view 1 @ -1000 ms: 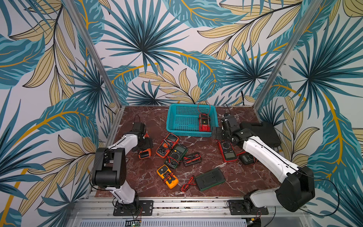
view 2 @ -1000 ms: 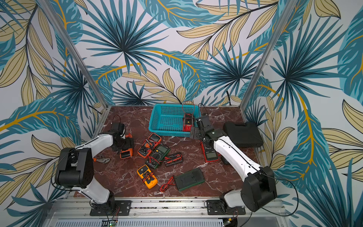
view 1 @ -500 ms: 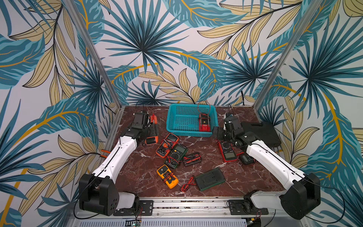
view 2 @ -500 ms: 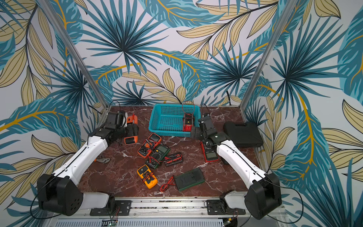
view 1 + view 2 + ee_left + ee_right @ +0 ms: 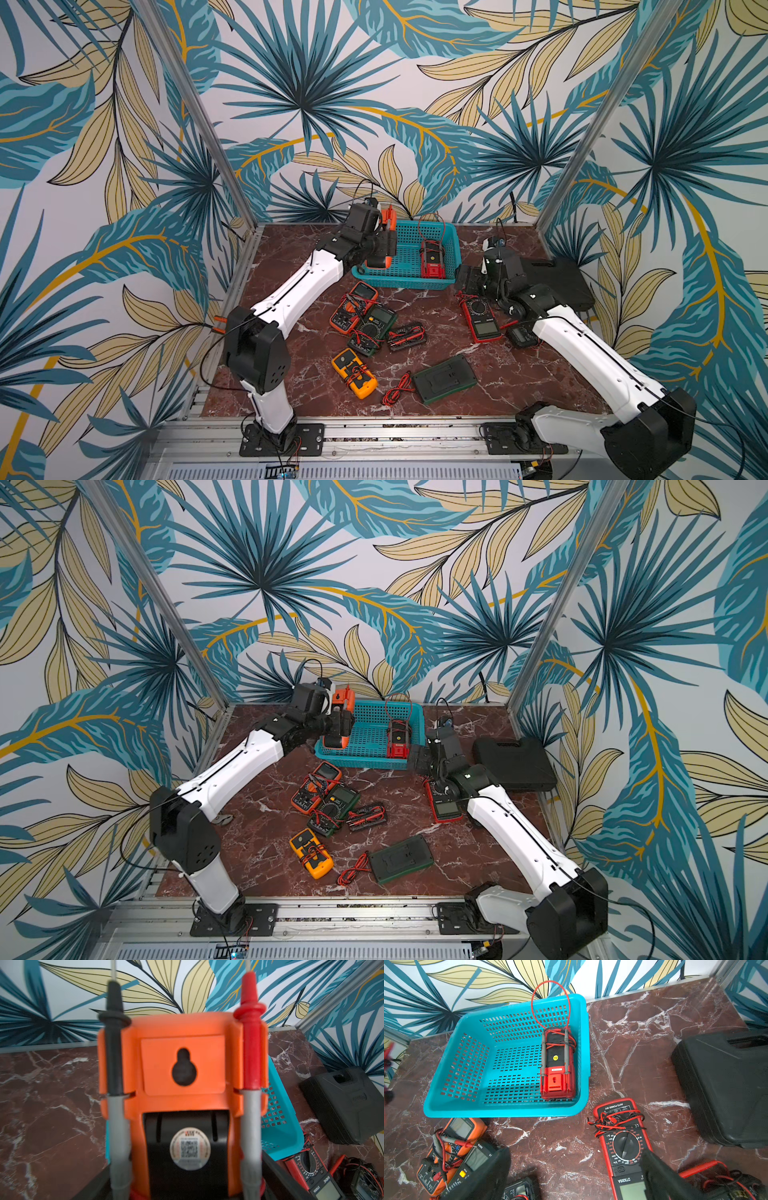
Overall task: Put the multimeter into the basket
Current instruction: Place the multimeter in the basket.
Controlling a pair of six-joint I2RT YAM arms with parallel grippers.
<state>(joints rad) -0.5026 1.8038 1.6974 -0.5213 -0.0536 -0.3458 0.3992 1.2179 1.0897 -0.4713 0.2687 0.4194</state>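
Left tool (image 5: 382,247): clamped on orange plastic multimeter (image 5: 182,1068), upright, for lowering.
Teal perforated plastic basket (image 5: 399,283): directly beneath tool.
Right tool (image 5: 468,281): jaws apart, empty.

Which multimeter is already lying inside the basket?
The red multimeter, face down on the basket floor; the orange one hangs in the left gripper, the others lie on the table.

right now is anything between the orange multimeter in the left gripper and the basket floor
Nothing visible. The orange multimeter hangs at one end of the basket; the red multimeter lies against the opposite wall.
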